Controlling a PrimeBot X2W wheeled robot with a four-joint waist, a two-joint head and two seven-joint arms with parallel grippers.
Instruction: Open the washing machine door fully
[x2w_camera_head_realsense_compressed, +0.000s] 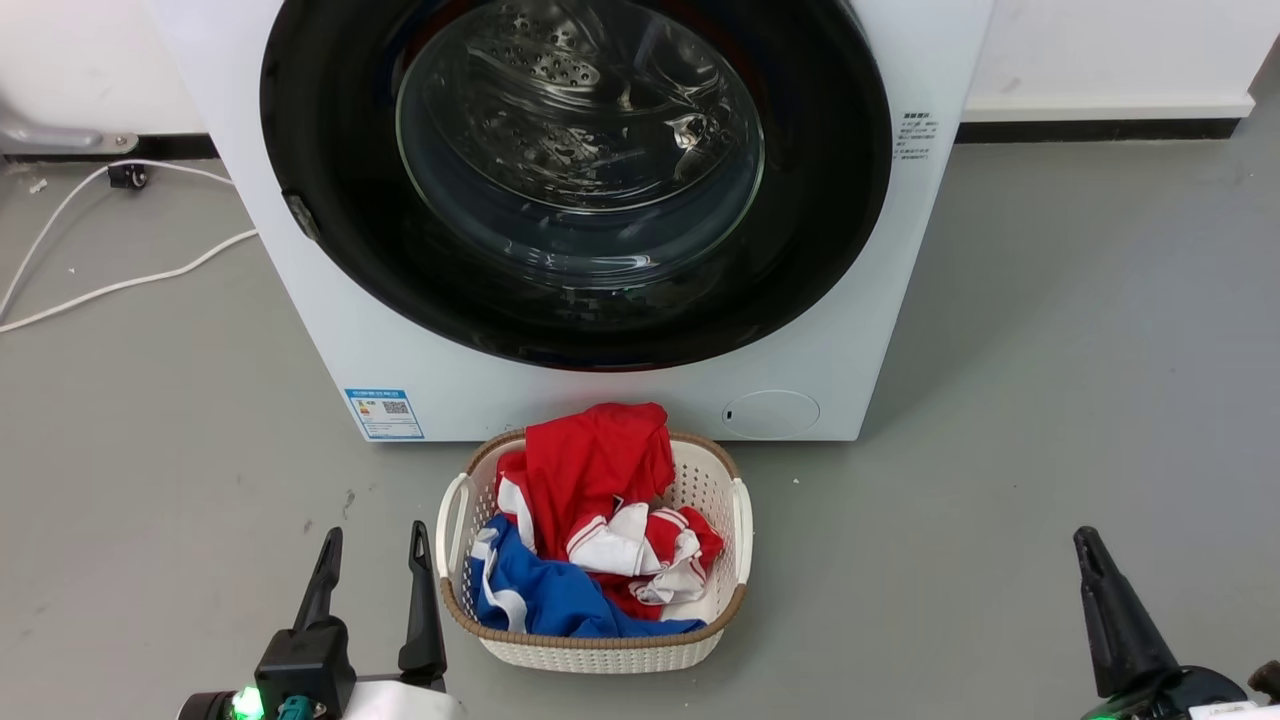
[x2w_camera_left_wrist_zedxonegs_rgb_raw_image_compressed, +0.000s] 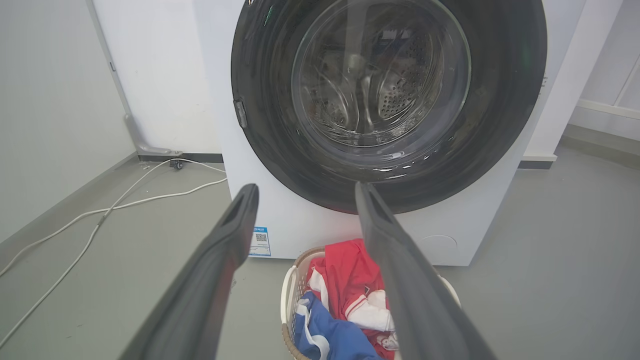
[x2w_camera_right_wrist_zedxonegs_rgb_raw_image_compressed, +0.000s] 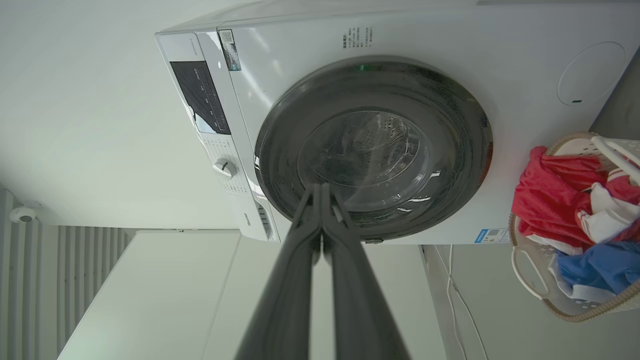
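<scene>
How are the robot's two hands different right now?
The left gripper has its fingers spread apart; the right gripper has them pressed together. The left gripper sits right beside the laundry basket; the right gripper is farther from it. Both have long dark fingers and hold nothing.
</scene>
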